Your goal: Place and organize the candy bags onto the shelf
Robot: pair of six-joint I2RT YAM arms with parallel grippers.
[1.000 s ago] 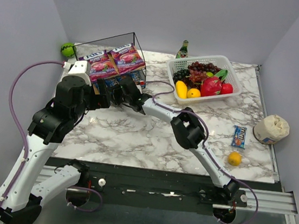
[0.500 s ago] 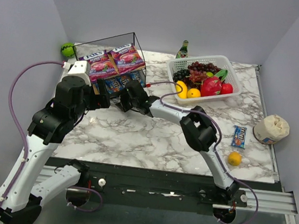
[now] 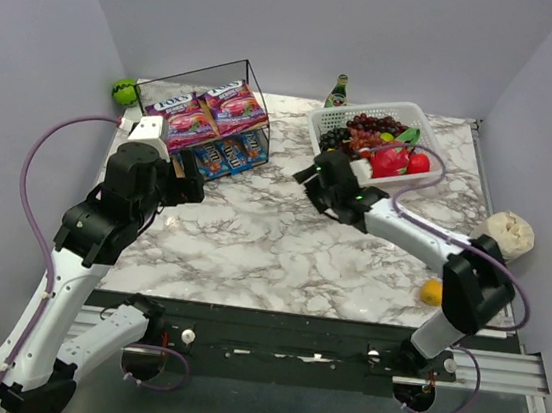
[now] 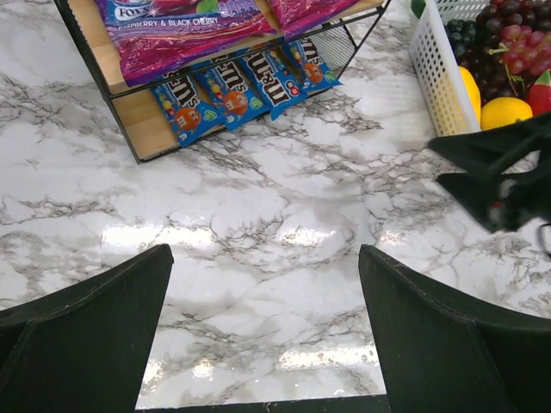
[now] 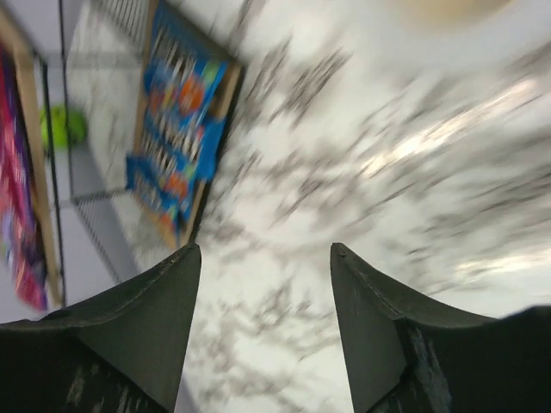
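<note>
- Right fingers [image 5: 129, 344] open, empty, near the basket [image 3: 440, 164]; a swing could knock it
- Left fingers [image 4: 86, 344] open, empty; packets [image 4: 250, 82] overhang the shelf [image 4: 142, 129]; a bump could spill them

Top view is bright and evenly lit, sharp except for the blurred moving right arm, with only soft shadows on the marble table [image 3: 250, 254]. Left wrist view is sharp too, with white glare patches from overhead light on the table, and its own fingers [image 4: 86, 344] are near black. Right wrist view is heavily smeared by motion blur, and the blue packets [image 5: 176, 138] are barely readable.
</note>
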